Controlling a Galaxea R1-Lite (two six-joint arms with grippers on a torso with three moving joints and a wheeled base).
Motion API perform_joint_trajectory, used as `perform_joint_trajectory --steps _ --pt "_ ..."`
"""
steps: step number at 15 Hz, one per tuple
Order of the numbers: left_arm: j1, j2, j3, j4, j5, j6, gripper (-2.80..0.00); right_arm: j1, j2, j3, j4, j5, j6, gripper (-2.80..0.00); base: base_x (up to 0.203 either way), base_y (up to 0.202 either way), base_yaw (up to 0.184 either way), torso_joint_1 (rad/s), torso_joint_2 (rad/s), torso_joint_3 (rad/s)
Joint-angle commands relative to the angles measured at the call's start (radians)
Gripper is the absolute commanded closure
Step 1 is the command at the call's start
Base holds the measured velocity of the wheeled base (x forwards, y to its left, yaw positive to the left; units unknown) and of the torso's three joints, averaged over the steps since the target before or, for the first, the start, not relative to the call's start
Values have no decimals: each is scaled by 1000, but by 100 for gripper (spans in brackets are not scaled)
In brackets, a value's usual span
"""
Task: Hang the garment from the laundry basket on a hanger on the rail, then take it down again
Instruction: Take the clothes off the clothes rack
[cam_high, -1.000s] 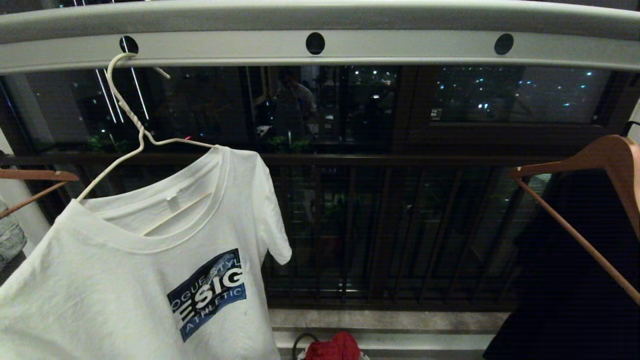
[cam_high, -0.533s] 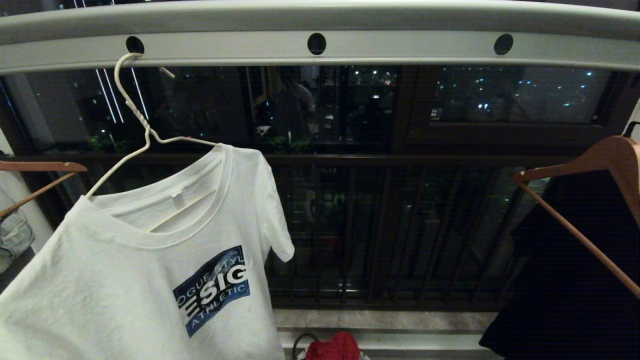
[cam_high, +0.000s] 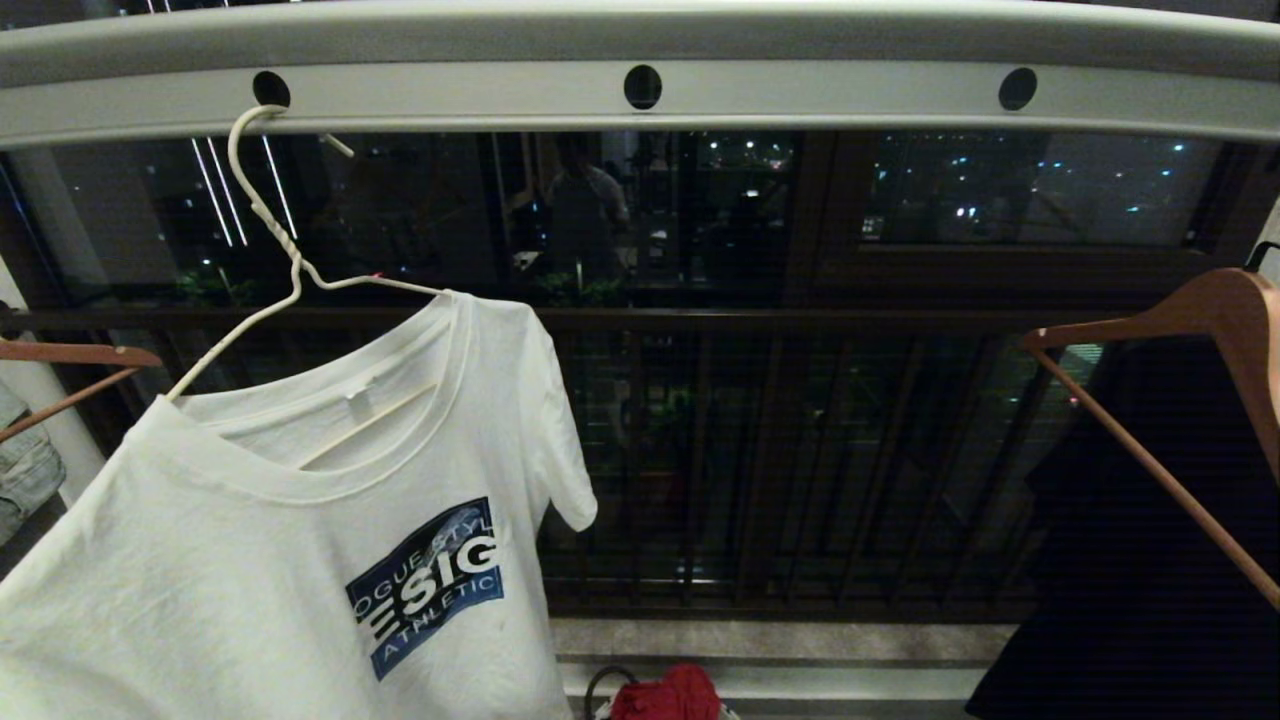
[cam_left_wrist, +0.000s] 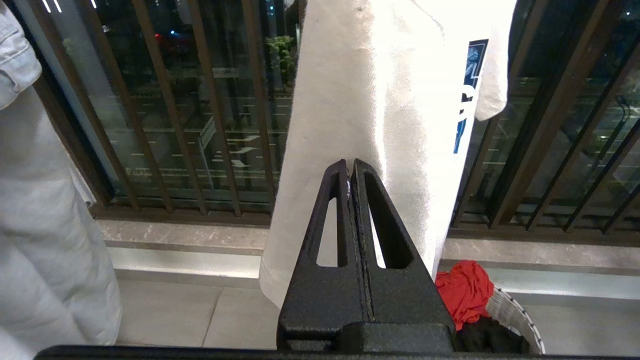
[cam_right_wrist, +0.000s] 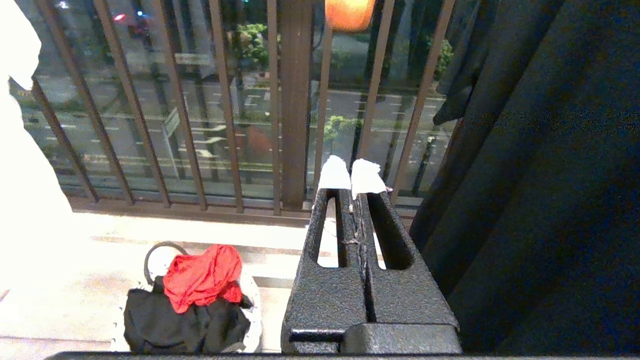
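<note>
The white T-shirt (cam_high: 270, 560) hangs on the thin white hanger (cam_high: 290, 290). The hanger's hook sits in a round hole of the long pale rail (cam_high: 640, 100), up on the robot's left side. The shirt has a blue patch with white letters on the chest.

The left gripper (cam_left_wrist: 350, 167) has its jaws shut tight with nothing between them. It points at the shirt, close in front of it. The right gripper (cam_right_wrist: 352, 182) has its jaws shut too (white tape sits on the tips) and holds nothing. A black garment (cam_right_wrist: 550, 175) hangs just beside it.

Down on the floor stands the laundry basket (cam_right_wrist: 252, 320). A red cloth (cam_right_wrist: 202, 272) lies on top of dark clothes in it.
</note>
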Motion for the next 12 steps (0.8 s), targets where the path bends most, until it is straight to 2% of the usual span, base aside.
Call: perform_joint_trajectory --steps 1,12 --pt "1 -1 6 0 0 0 0 0 1 0 0 0 -1 0 0 0 0 0 0 0" --pt "0 0 5 -1 0 0 0 0 1 0 0 0 -1 0 0 0 0 0 0 0"
